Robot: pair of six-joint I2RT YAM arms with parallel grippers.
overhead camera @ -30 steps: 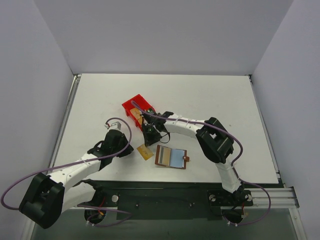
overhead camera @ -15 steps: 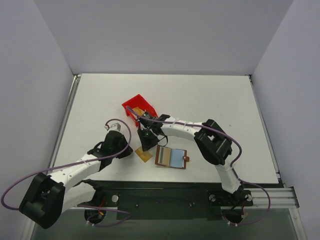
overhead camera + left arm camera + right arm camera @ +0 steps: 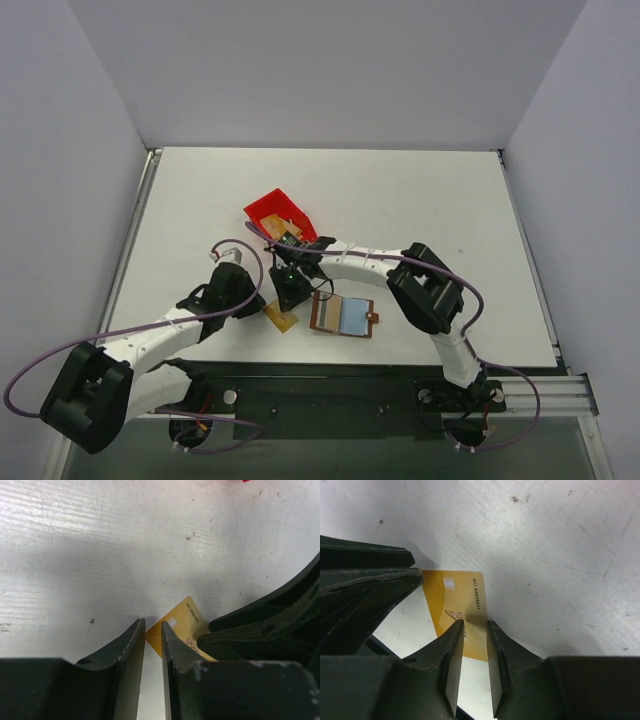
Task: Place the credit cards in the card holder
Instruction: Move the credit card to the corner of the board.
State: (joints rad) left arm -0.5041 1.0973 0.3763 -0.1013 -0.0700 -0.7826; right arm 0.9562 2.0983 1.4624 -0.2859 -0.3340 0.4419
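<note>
One gold credit card [image 3: 282, 319] lies near the table's front edge, just left of the open brown card holder [image 3: 343, 314] with its light blue pockets. My right gripper [image 3: 475, 622] stands over the card [image 3: 455, 595], jaws a narrow gap apart, tips down on its face near the printed number. My left gripper [image 3: 152, 623] meets the card [image 3: 182, 620] from the other side. Its jaws are also slightly apart, with the card's corner showing between the tips. In the top view the left gripper [image 3: 258, 303] and right gripper [image 3: 289, 296] flank the card closely.
A red bin [image 3: 262, 208] stands tilted behind the grippers with more gold cards [image 3: 291, 221] inside. The table's front edge and the dark base rail [image 3: 330, 400] lie just below the card. The right arm arches over the card holder's far side.
The right gripper came forward from beside the red bin low over the table. The card slid toward the front left, closer to the left gripper.
</note>
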